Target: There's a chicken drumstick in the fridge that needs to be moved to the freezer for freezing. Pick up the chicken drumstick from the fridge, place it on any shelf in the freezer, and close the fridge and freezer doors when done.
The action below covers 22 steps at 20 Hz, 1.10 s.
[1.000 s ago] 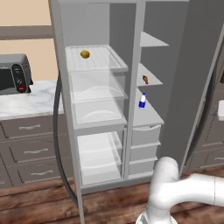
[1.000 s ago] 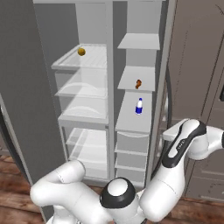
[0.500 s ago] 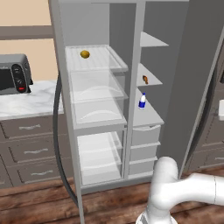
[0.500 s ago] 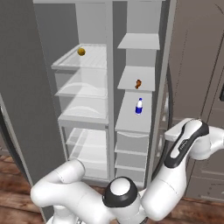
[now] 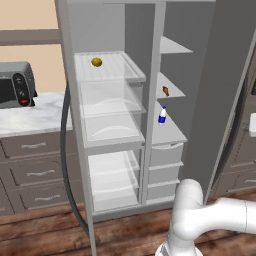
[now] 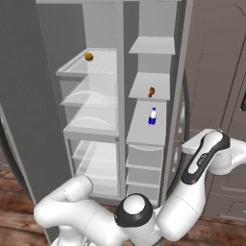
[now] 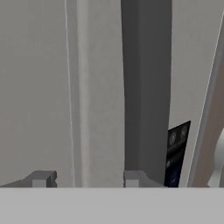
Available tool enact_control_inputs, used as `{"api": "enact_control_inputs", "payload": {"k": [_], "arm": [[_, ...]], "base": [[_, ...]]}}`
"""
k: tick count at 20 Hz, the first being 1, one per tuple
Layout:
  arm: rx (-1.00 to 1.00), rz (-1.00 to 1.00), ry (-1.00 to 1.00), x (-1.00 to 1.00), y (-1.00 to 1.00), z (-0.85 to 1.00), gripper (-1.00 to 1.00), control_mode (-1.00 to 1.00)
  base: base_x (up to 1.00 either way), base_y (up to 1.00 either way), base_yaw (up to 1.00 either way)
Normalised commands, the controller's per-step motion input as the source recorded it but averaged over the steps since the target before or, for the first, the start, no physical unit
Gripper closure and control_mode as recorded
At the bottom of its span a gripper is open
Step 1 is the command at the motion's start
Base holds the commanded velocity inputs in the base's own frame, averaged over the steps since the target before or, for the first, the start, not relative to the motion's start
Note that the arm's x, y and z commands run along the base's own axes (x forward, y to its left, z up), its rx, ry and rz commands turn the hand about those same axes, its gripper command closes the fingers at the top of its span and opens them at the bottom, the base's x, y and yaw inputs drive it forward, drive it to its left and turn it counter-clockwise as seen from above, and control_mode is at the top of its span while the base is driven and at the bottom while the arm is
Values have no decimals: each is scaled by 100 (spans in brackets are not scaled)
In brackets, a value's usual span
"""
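Observation:
The chicken drumstick (image 5: pixel 165 91) (image 6: pixel 151 92) lies on a middle shelf (image 6: pixel 144 93) of the freezer (image 5: pixel 170 130), the narrow right compartment. The fridge (image 5: pixel 107 130), with its glass shelves, is to its left. Both doors are swung open: the fridge door (image 6: pixel 24 96) on the left, the freezer door (image 5: pixel 225 90) on the right. My forearm (image 6: pixel 204 158) reaches right, toward the freezer door. In the hand view my gripper (image 7: pixel 87 179) faces a flat grey panel with a dark edge. Its fingertips (image 7: pixel 43 178) are apart with nothing between them.
A round yellow ball (image 5: pixel 96 62) sits on the fridge's top glass shelf. A blue-and-white bottle (image 5: pixel 162 115) stands on the freezer shelf below the drumstick. A microwave (image 5: pixel 15 85) sits on the marble counter (image 5: pixel 30 117) at the left, above grey drawers. The floor is wood.

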Motion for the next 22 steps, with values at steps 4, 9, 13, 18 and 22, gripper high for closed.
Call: {"api": "enact_control_inputs", "payload": {"k": [4, 9, 13, 18, 22], "arm": [[5, -7, 2, 23, -20, 0, -100, -100], [3, -8, 1, 21, -5, 0, -100, -100], [1, 0, 3, 16, 4, 0, -100, -100], [0, 0, 7, 29, 16, 0, -100, -100], [0, 5, 11, 15, 22, 0, -100, -100]], "base": [[0, 0, 0], [0, 0, 0], [0, 0, 0], [0, 0, 0], [0, 0, 0]]}}
